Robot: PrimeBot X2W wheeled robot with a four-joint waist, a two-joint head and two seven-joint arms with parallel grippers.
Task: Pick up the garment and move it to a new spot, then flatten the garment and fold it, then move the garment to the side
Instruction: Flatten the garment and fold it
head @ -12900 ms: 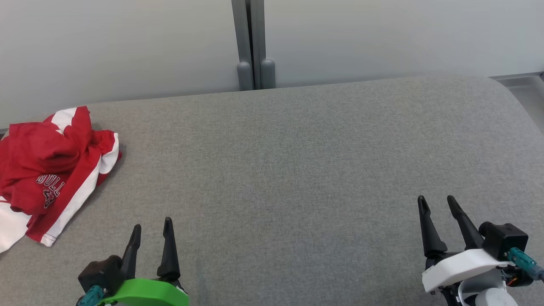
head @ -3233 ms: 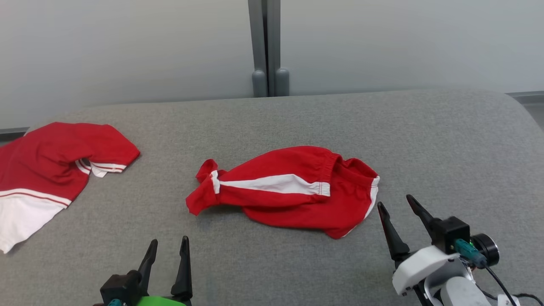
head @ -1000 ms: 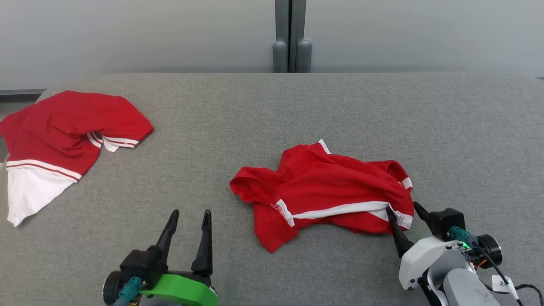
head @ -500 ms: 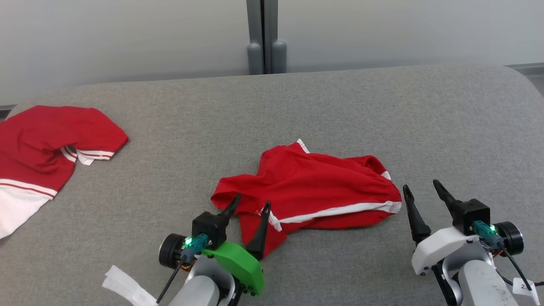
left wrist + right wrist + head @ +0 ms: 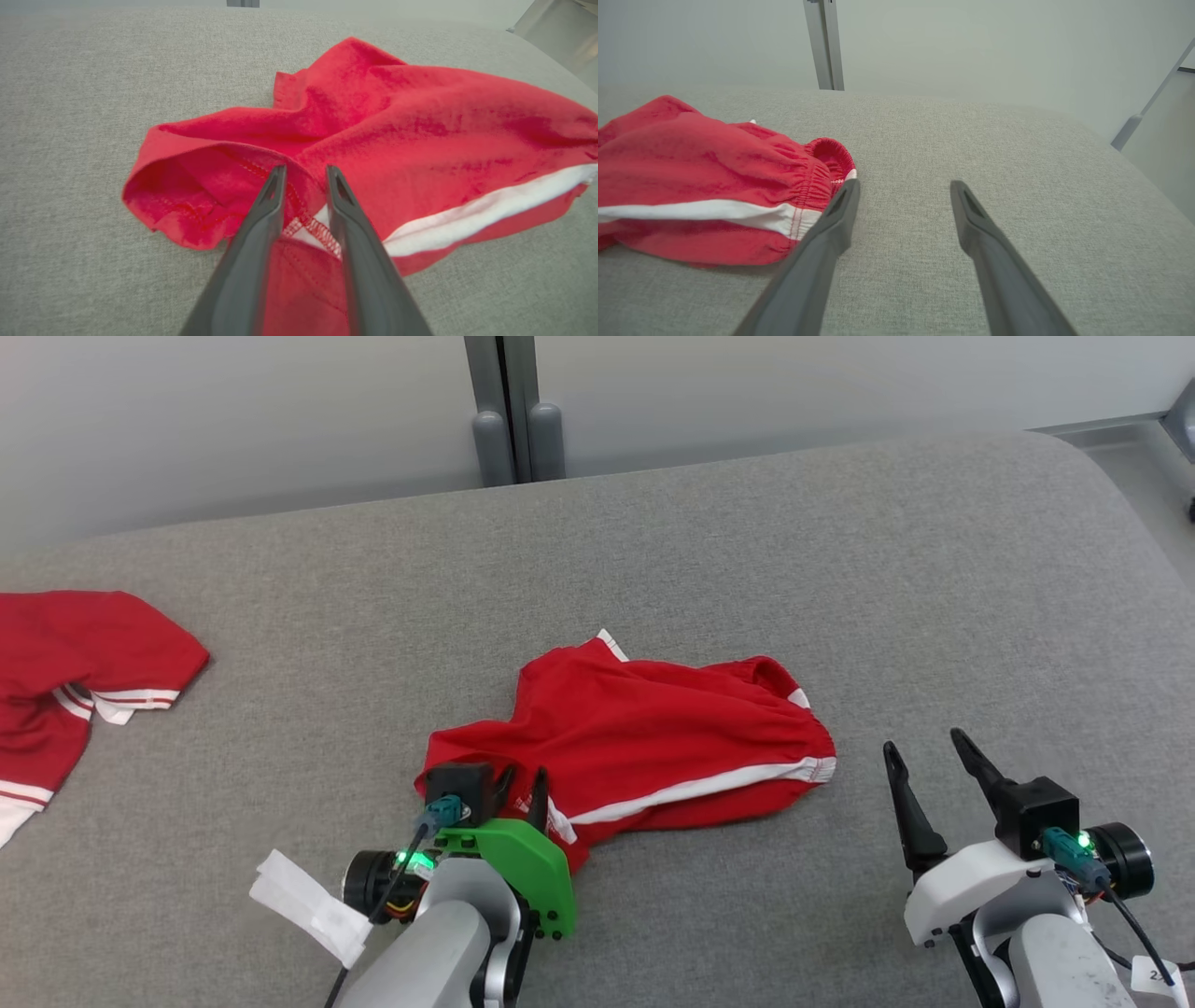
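Straddling the near leg hem of the red shorts [image 5: 653, 747]: my left jaws, drawn narrow, cloth between them; whether they pinch it I cannot tell. Right jaws: spread wide, empty, just beside the waistband end, not touching it. Shorts: crumpled, white side stripe showing, lying midway across the grey surface [image 5: 887, 551]. Red-and-white shirt [image 5: 84, 653]: far to my left on the same surface, well apart from the shorts. Grey post [image 5: 509, 401]: behind the far edge, against a pale wall [image 5: 233, 420].
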